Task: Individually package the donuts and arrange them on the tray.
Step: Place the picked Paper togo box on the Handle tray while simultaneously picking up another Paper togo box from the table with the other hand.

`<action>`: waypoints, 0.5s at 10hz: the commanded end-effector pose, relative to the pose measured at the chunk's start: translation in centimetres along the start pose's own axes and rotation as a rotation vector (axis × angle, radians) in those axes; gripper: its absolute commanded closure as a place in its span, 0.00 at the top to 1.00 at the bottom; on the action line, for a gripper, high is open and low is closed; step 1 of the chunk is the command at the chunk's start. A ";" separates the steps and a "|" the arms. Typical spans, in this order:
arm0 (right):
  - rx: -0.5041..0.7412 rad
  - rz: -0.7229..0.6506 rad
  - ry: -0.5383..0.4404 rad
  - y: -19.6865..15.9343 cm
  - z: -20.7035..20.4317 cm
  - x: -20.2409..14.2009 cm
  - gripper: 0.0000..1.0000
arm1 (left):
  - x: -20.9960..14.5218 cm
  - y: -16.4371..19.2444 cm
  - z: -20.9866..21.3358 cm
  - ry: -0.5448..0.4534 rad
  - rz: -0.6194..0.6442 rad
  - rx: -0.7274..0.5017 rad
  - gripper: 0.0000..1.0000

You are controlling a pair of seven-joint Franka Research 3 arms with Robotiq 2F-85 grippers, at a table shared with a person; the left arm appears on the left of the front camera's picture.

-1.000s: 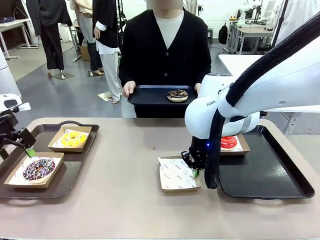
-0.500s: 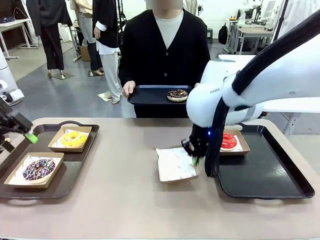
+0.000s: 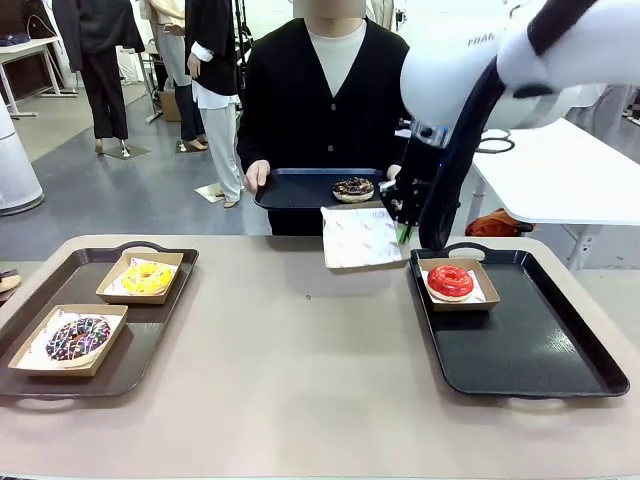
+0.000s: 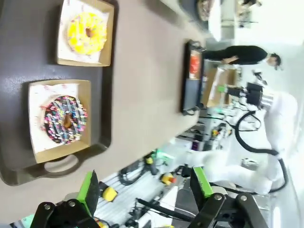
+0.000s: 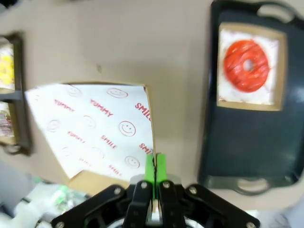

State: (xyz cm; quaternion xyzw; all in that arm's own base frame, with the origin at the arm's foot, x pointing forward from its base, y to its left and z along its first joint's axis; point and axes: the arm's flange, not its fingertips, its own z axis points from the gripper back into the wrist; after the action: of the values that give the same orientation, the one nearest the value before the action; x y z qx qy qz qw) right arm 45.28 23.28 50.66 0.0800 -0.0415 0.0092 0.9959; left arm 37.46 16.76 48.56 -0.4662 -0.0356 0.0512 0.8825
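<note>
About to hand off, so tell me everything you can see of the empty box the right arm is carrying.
The empty box is a shallow brown cardboard tray lined with white paper printed with red smileys, "YUMMY" and "SMILE". It hangs in the air, tilted, pinched at one edge by the right gripper, its green-padded fingers shut on the rim, just before the person's tray.

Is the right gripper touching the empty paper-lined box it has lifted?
Touching. In the right wrist view, the right gripper has its green fingers shut on the edge of the paper-lined box.

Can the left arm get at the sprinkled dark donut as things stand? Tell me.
Probably yes. The left gripper is open and empty, and the sprinkled dark donut lies uncovered in its open box on the left tray, with nothing over it.
</note>
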 end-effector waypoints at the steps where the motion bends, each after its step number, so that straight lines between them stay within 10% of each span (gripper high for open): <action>1: -0.019 -0.002 0.043 1.0 0.1 3.8 0.00 | 0.5 2.0 1.4 0.000 -0.005 -0.108 1.00; 5: -0.035 0.014 0.129 2.2 -1.6 10.1 0.00 | 0.2 4.5 2.7 -0.015 0.026 -0.190 1.00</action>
State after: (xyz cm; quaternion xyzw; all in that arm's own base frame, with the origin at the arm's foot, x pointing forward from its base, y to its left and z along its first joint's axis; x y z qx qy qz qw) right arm 53.70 25.20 49.87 0.0788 0.0067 0.0186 0.9967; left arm 36.67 20.90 46.12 -0.5372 -0.0343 0.0699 0.8398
